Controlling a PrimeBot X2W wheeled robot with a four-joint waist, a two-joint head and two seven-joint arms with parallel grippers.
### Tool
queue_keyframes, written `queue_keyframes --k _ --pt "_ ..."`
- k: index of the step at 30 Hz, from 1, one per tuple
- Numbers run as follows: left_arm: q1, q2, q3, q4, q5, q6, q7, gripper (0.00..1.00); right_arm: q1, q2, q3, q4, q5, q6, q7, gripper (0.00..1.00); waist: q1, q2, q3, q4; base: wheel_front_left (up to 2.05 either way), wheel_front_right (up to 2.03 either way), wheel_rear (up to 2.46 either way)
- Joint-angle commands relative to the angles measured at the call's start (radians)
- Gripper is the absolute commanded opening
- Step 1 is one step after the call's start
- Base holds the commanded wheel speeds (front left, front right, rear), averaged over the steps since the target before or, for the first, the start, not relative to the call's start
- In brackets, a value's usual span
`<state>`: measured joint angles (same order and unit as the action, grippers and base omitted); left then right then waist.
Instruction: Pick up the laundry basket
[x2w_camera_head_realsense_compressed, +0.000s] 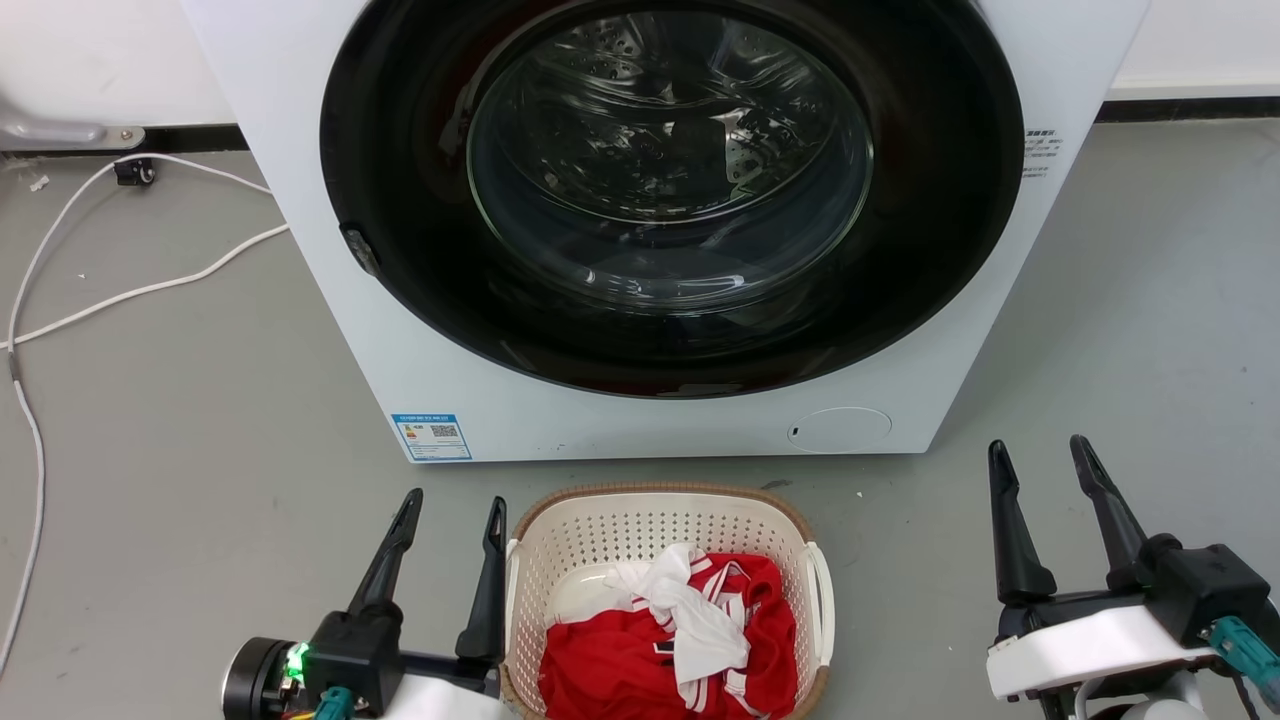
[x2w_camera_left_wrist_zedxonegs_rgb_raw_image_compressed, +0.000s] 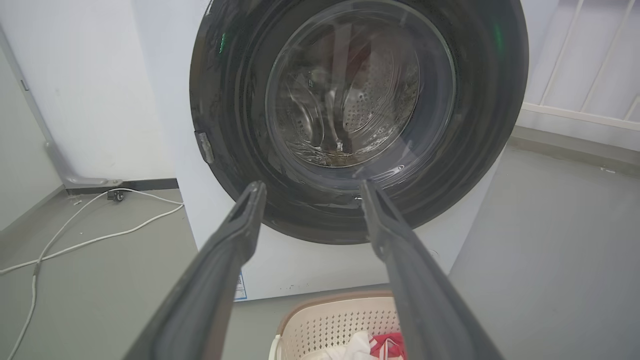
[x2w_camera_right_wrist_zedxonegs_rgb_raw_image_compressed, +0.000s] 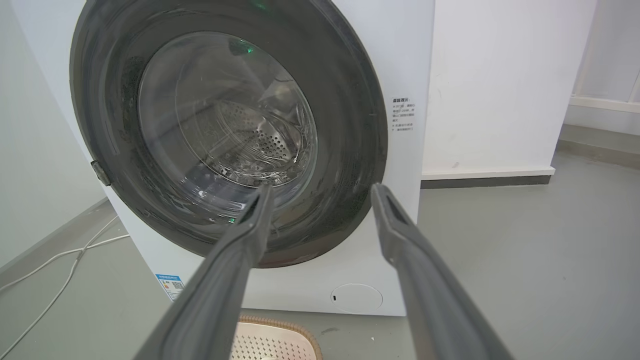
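In front of the lower left corner of the washing machine (x2w_camera_head_realsense_compressed: 330, 300), the left tool (x2w_camera_head_realsense_compressed: 455, 497) has its two fingers parted to a moderate gap with nothing between them. Its inner finger stands just beside the left handle (x2w_camera_head_realsense_compressed: 512, 590) of the laundry basket (x2w_camera_head_realsense_compressed: 640, 530). Whether it touches cannot be told.

The basket rests on the floor (x2w_camera_head_realsense_compressed: 150, 450) just in front of the machine, below the middle of its door. A red garment (x2w_camera_head_realsense_compressed: 640, 660) and a white cloth (x2w_camera_head_realsense_compressed: 690, 610) lie bunched inside.

The thin perforated plastic and small soft load suggest it is light. It looks stiff at the woven-look rim, but a wall would likely flex if pinched alone. The two white side handles look like the best holds, one per tool, so it rises level. The smooth plastic may slip between the narrow fingers.

The right handle (x2w_camera_head_realsense_compressed: 825, 590) is unattended. In front of the machine's lower right corner, well apart from the basket, the right tool (x2w_camera_head_realsense_compressed: 1038, 443) is parted about as wide and is empty.
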<state>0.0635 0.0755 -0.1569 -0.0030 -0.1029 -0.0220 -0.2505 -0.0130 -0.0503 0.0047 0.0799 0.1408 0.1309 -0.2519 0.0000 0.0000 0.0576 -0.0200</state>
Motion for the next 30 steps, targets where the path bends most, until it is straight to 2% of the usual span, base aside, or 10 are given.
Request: queue_keyframes --k 1,6,21,30 --pt "0.010 -0.005 0.002 0.000 0.022 -0.006 -0.010 1.00 -0.004 0.000 0.001 -0.005 -0.019 0.000 -0.006 1.00 0.0000 0.0000 0.000 0.000 0.00 0.00 0.00" --pt "0.017 -0.013 0.010 0.002 0.061 -0.019 -0.017 1.00 -0.002 0.000 0.004 -0.010 -0.052 0.000 -0.015 1.00 0.0000 0.0000 0.001 0.000 0.00 0.00 0.00" --pt "0.019 -0.023 0.027 0.017 0.058 -0.037 -0.016 1.00 0.000 0.000 0.005 -0.005 -0.038 0.000 -0.014 1.00 0.0000 0.0000 -0.002 0.000 0.00 0.00 0.00" --pt "-0.017 -0.025 0.027 0.066 0.047 -0.055 -0.016 1.00 -0.039 0.000 -0.006 0.026 -0.042 0.000 -0.014 1.00 0.0000 0.0000 0.082 -0.008 0.00 0.00 0.00"
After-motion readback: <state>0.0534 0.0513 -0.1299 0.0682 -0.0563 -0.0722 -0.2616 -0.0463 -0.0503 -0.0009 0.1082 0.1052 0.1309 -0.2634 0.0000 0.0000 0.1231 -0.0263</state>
